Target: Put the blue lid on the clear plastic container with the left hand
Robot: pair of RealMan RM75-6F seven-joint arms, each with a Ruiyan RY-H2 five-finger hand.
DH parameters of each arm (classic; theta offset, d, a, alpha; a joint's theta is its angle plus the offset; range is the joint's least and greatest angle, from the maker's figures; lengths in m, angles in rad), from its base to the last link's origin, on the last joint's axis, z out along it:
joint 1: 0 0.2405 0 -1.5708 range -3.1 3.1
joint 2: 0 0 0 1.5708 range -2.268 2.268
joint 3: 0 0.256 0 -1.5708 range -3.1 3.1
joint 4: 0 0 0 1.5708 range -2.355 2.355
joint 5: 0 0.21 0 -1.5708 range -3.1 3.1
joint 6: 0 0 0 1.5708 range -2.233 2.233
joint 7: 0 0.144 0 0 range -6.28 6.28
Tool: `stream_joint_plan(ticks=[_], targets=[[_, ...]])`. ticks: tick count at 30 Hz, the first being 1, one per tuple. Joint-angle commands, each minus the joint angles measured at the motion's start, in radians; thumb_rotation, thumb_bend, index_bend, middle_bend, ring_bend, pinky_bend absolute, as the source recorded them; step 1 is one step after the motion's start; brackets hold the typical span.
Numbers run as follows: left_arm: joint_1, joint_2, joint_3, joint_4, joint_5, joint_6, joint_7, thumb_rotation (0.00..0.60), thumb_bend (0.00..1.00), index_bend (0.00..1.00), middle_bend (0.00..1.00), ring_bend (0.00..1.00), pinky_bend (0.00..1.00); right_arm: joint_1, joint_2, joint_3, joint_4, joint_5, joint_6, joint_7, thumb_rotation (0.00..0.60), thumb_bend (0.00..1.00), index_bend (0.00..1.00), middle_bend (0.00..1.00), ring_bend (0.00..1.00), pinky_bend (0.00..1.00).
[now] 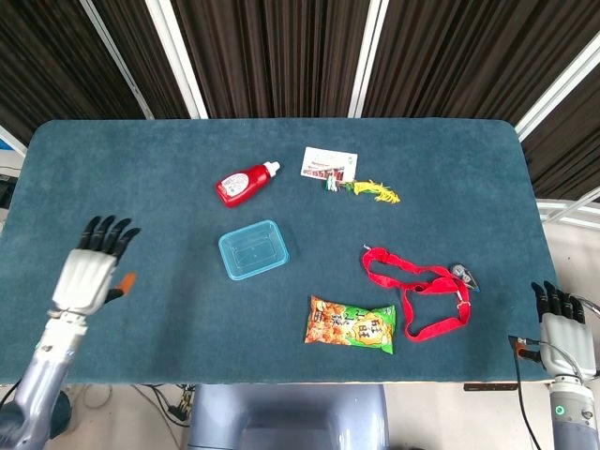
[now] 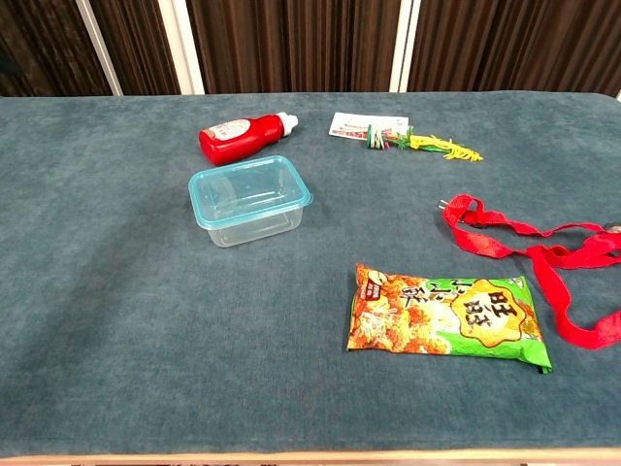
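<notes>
The clear plastic container (image 1: 253, 249) stands left of the table's middle with the blue lid (image 2: 249, 186) seated on its rim; it also shows in the chest view (image 2: 249, 218). My left hand (image 1: 91, 267) hovers over the table's left edge, well to the left of the container, fingers spread and holding nothing. My right hand (image 1: 562, 324) sits off the table's near right corner, fingers pointing forward, holding nothing. The chest view shows neither hand.
A red sauce bottle (image 1: 246, 183) lies just behind the container. A card (image 1: 329, 163) and a yellow-green tassel (image 1: 373, 190) lie further back. A snack bag (image 1: 351, 324) and a red strap (image 1: 418, 291) lie to the right.
</notes>
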Motion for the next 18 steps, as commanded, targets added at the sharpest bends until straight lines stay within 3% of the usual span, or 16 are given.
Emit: stream_joint_plan(ticks=[1, 8, 18], targets=[[0.089, 0.021, 0.049, 0.025, 0.027, 0.066, -0.089, 0.6, 0.29, 0.14, 0.07, 0.0, 0.03, -0.005, 0.021, -0.02, -0.011, -0.063, 0.013, 0.021, 0.6, 0.27, 0.04, 0.0, 0.0, 0.0], [0.166, 0.029, 0.078, 0.035, 0.056, 0.099, -0.16, 0.6, 0.28, 0.14, 0.06, 0.0, 0.03, -0.01, 0.038, -0.042, 0.015, -0.194, 0.037, 0.118, 0.6, 0.27, 0.04, 0.0, 0.0, 0.0], [0.2, 0.045, 0.066, 0.026, 0.087, 0.093, -0.196, 0.6, 0.28, 0.14, 0.06, 0.0, 0.03, -0.011, -0.012, -0.046, 0.088, -0.299, 0.081, 0.194, 0.6, 0.27, 0.04, 0.0, 0.0, 0.0]])
